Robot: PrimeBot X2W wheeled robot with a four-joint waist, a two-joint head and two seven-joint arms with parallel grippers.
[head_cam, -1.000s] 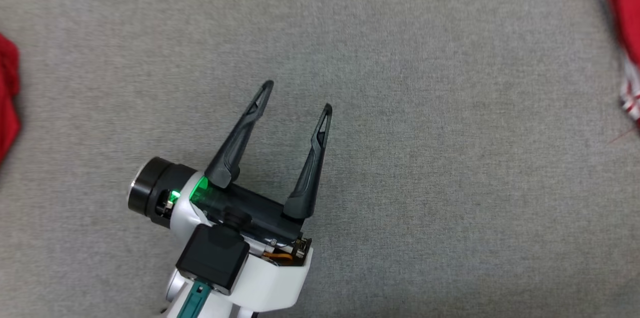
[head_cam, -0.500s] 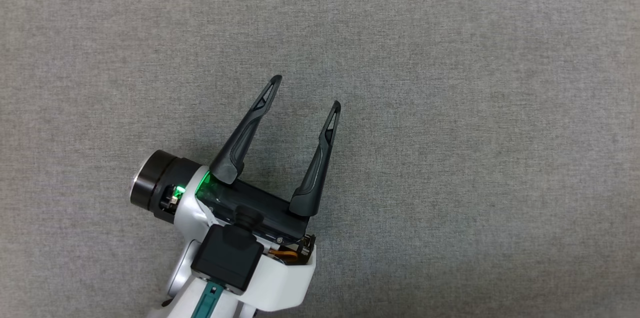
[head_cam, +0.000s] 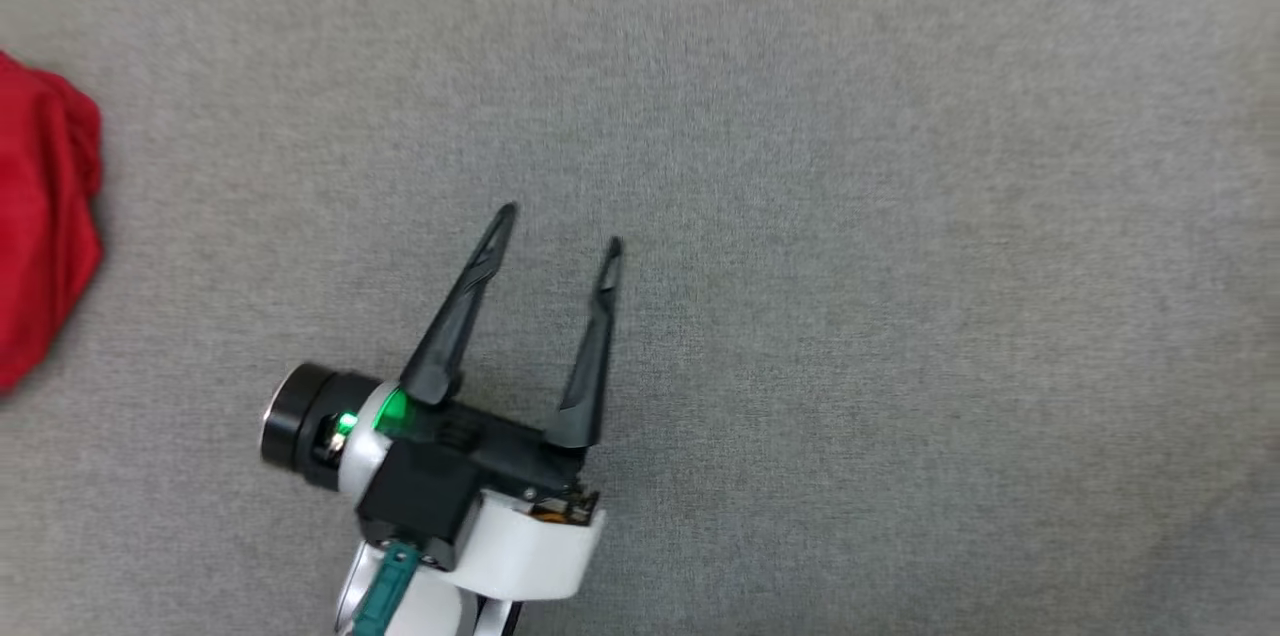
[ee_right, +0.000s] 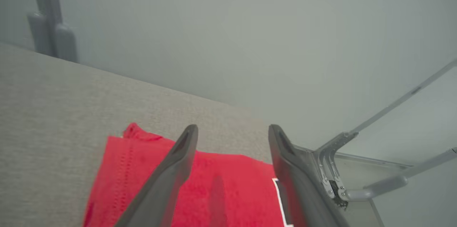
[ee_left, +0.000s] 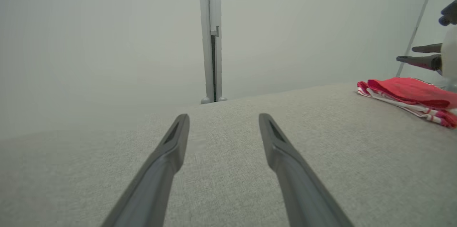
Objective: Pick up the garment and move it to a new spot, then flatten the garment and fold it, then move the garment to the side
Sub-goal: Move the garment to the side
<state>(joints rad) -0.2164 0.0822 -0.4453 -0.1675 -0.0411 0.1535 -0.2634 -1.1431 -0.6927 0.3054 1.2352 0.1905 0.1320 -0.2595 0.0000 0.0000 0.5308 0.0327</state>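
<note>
The garment [ee_right: 221, 191], red and folded flat with white stripes along one edge, lies on the grey fabric surface near its corner. My right gripper [ee_right: 232, 130] hangs just above it, open, with nothing between its fingers. In the left wrist view the garment [ee_left: 407, 96] lies far to the right, with the right gripper [ee_left: 417, 54] over it, fingers apart. My left gripper [head_cam: 560, 226] is open and empty over bare grey fabric, well away from the garment. Its two dark fingers [ee_left: 167, 155] point across the surface toward the wall.
Another bunched red cloth [head_cam: 40, 226] lies at the left edge of the head view. The grey surface [head_cam: 900, 266] ends at a corner with a metal bracket [ee_right: 332, 180]. A grey post [ee_left: 211, 38] stands against the wall beyond the far edge.
The head view has shifted: the red cloth at the left is back in frame, and the striped garment seen at the right edge a second ago is out of it. The left gripper stays open.
</note>
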